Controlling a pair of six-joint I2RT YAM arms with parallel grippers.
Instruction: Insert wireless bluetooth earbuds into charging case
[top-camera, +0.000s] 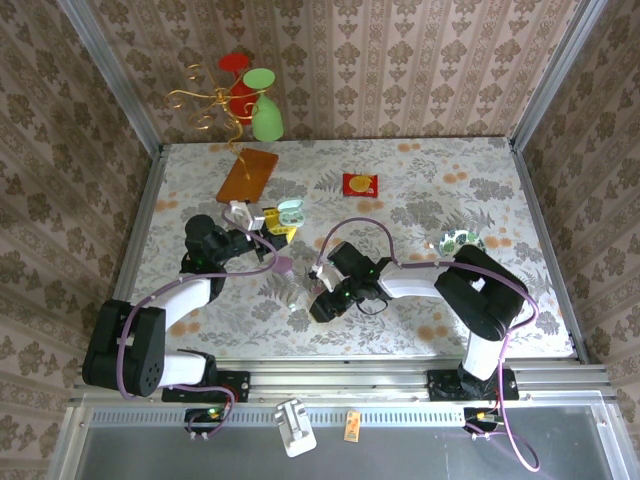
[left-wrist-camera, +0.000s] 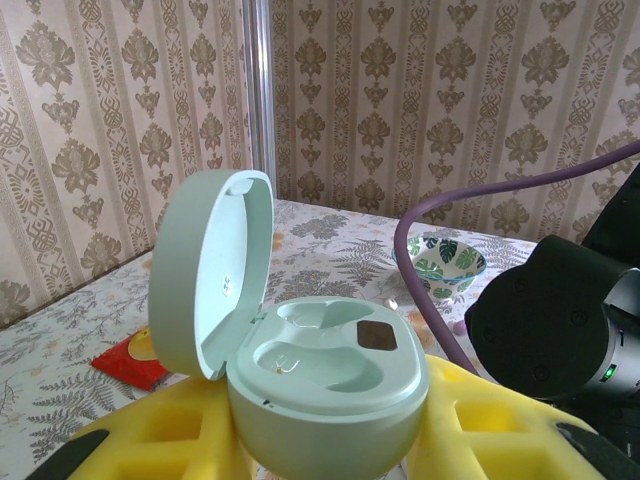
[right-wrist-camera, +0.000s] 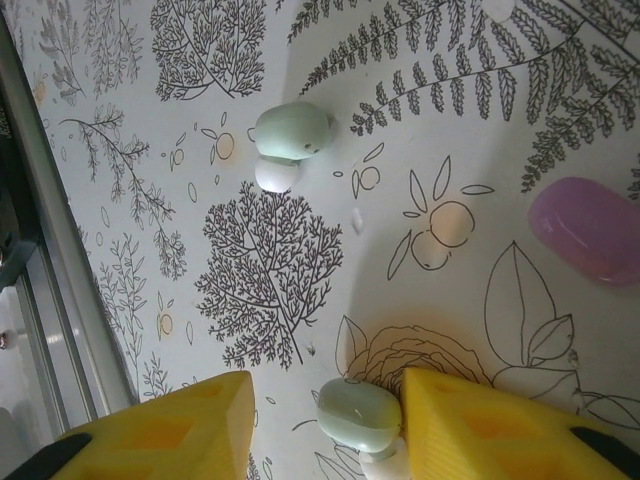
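Nearest, the right hand (right-wrist-camera: 325, 405) points down at the tabletop (right-wrist-camera: 280, 260), its yellow fingers partly open astride a pale mint earbud (right-wrist-camera: 355, 412). The bud touches the far finger while the near one stands clear, so it looks not yet gripped, though the wrist view cuts off just there. This is the pick-up step: the next move calls for closing gently on that small rounded bud without squirting it sideways, then lifting. A second earbud (right-wrist-camera: 291, 132) lies to its left on the tabletop, a pink case (right-wrist-camera: 590, 230) farther back. Farther and left, the left hand (left-wrist-camera: 330, 445) is clamped on the open charging case (left-wrist-camera: 325, 370), lid up, wells empty
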